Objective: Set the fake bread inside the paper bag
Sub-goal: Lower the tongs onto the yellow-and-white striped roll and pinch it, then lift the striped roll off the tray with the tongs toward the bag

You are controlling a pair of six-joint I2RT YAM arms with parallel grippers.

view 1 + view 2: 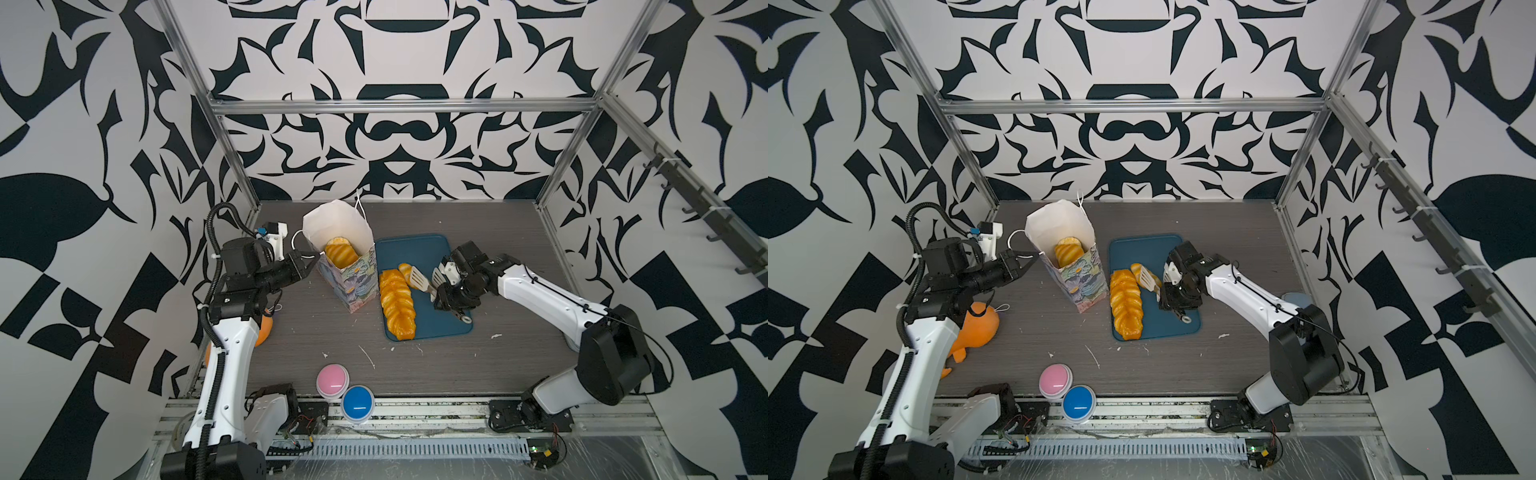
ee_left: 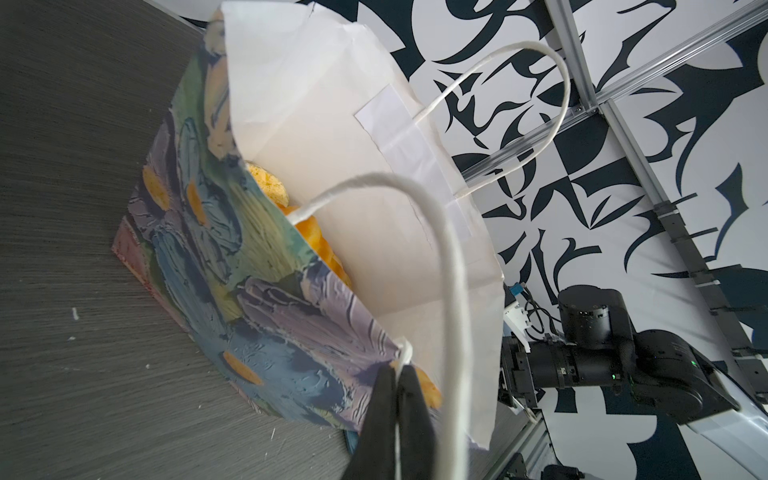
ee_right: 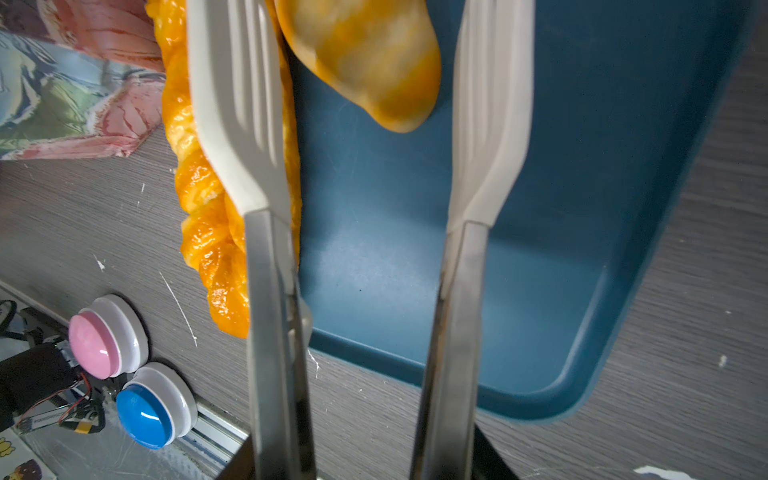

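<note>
tongs (image 1: 419, 279) with white slotted heads stand open, their handles clamped in the right gripper (image 1: 446, 297). nothing is caught between the heads yet.

at far left an orange plush toy (image 1: 980, 324) lies by the left arm, no part of the job. next, the left gripper (image 2: 397, 374) is pinched tight on the paper bag's cord handle, right where it meets the rim. that handle loops out to the left, clear of the open mouth. the bag is held at one corner only, so a knock on the far rim would likely tip it or pull the cord out of the pinch. a striped roll (image 1: 340, 254) and a flat pastry (image 1: 336, 241) already sit high inside, and room looks short.

just right of the bag, the braided loaf (image 1: 397, 303) lies along the left edge of the blue tray (image 1: 415, 249). a small pastry (image 3: 365, 54) lies beside it, between the tong heads. in the right wrist view one head overlaps the loaf. closing now might nip the loaf too, or shove the glossy small pastry out sideways. the loaf looks long for a bag this full and may jut out or fall.
</note>
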